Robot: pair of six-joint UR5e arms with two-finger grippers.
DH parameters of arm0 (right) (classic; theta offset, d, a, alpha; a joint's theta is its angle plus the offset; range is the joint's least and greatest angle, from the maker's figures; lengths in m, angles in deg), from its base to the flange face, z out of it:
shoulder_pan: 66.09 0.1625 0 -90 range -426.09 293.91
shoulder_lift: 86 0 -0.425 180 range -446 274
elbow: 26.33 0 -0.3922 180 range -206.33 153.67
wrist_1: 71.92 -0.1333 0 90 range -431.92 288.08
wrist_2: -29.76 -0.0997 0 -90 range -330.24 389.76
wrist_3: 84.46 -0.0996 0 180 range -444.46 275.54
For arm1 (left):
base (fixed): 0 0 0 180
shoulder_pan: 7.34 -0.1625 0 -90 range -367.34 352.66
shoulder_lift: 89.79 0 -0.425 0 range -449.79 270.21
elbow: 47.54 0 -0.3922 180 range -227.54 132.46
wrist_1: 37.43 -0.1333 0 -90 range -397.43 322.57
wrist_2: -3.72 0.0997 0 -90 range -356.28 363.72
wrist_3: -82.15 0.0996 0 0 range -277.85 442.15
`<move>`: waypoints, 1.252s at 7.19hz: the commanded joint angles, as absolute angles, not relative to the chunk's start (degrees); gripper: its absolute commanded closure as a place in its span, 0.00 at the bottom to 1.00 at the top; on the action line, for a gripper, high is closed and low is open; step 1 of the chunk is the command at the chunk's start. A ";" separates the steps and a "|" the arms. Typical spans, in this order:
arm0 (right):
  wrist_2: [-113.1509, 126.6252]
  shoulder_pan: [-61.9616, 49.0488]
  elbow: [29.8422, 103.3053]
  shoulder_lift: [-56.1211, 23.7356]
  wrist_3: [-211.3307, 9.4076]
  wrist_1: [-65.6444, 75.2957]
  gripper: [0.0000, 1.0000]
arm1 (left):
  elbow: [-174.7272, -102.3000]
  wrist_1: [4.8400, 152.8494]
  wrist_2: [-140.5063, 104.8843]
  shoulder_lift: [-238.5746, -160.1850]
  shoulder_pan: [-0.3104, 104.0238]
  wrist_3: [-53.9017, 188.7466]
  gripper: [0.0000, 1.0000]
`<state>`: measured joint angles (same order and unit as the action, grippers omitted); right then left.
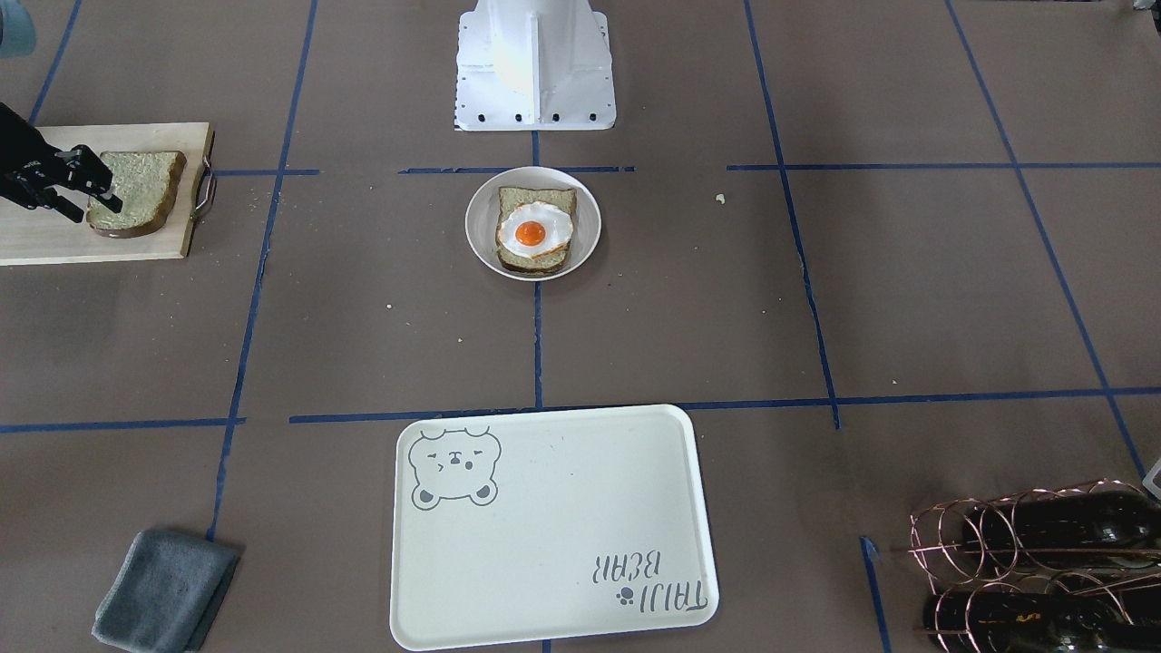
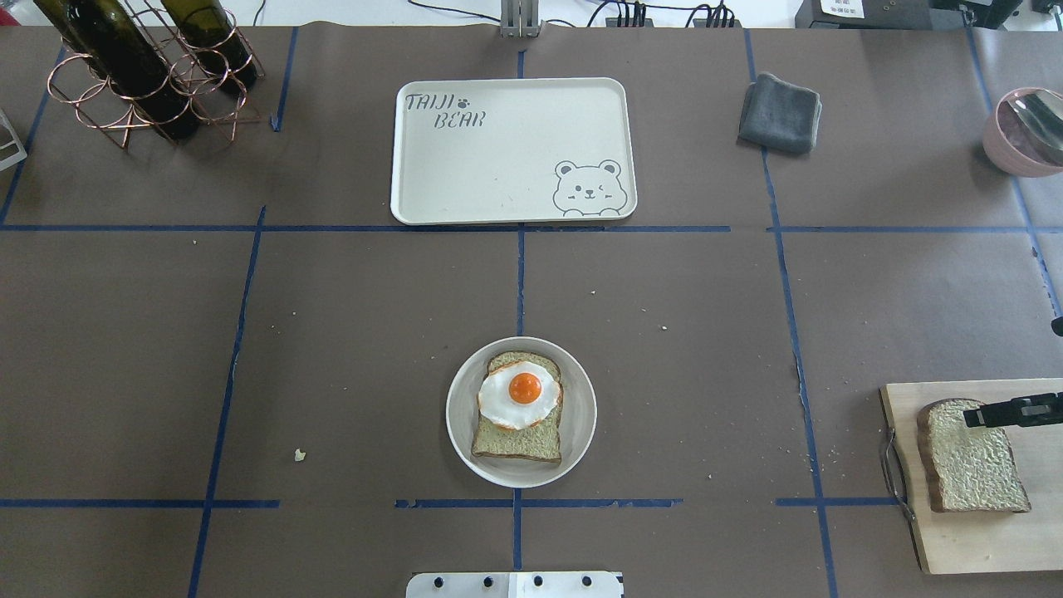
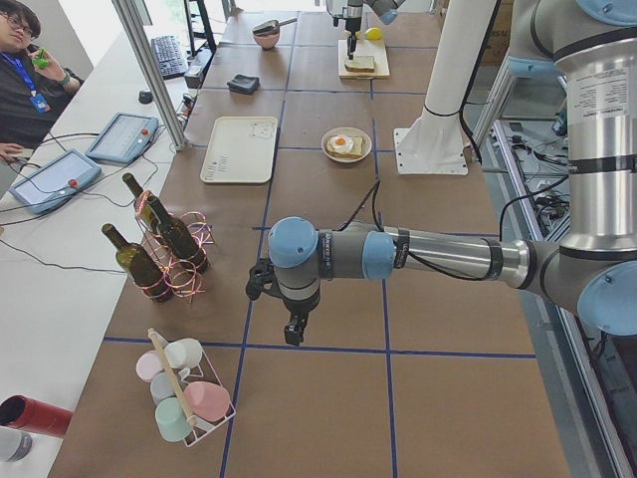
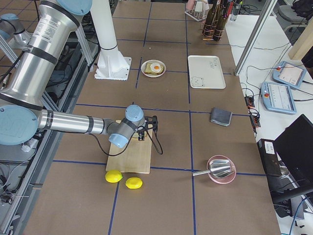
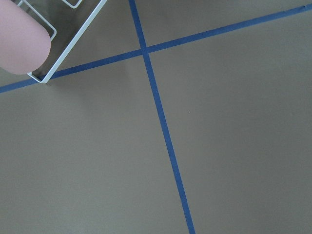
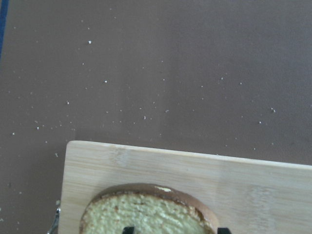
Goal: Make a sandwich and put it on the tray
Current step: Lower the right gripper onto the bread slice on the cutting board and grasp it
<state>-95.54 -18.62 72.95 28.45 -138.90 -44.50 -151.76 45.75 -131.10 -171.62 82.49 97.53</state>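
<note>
One bread slice (image 1: 535, 263) lies on a small round white plate (image 1: 481, 227) at the table's middle, with the fried egg (image 1: 533, 231) on top; they also show in the overhead view, the egg (image 2: 519, 394) on the slice (image 2: 516, 440). The second slice (image 1: 141, 186) (image 2: 972, 465) lies on a wooden cutting board (image 1: 54, 240). My right gripper (image 1: 91, 207) (image 2: 972, 415) is open, its two fingertips apart over that slice's far crust edge (image 6: 146, 214). The cream bear tray (image 1: 562, 517) (image 2: 498, 158) is bare. My left gripper (image 3: 291, 334) hangs over bare table far from these; I cannot tell its state.
A copper rack with wine bottles (image 2: 141, 75) stands at the far left. A folded grey cloth (image 2: 781, 112) and a pink bowl (image 2: 1021, 133) are at the far right. Two lemons (image 4: 113, 176) lie beside the board. A cup rack (image 3: 184, 393) stands near my left arm.
</note>
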 commanded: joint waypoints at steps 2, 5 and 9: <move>-95.48 -18.98 72.19 28.78 -138.86 -44.50 0.38 | -151.69 45.71 -131.10 -171.61 82.49 97.53 0.00; -95.48 -18.98 72.10 28.79 -138.95 -44.59 0.55 | -151.78 45.71 -131.10 -171.61 82.49 97.53 0.00; -95.66 -18.89 72.10 28.78 -138.95 -44.67 1.00 | -151.78 45.71 -131.10 -171.61 82.49 97.53 0.00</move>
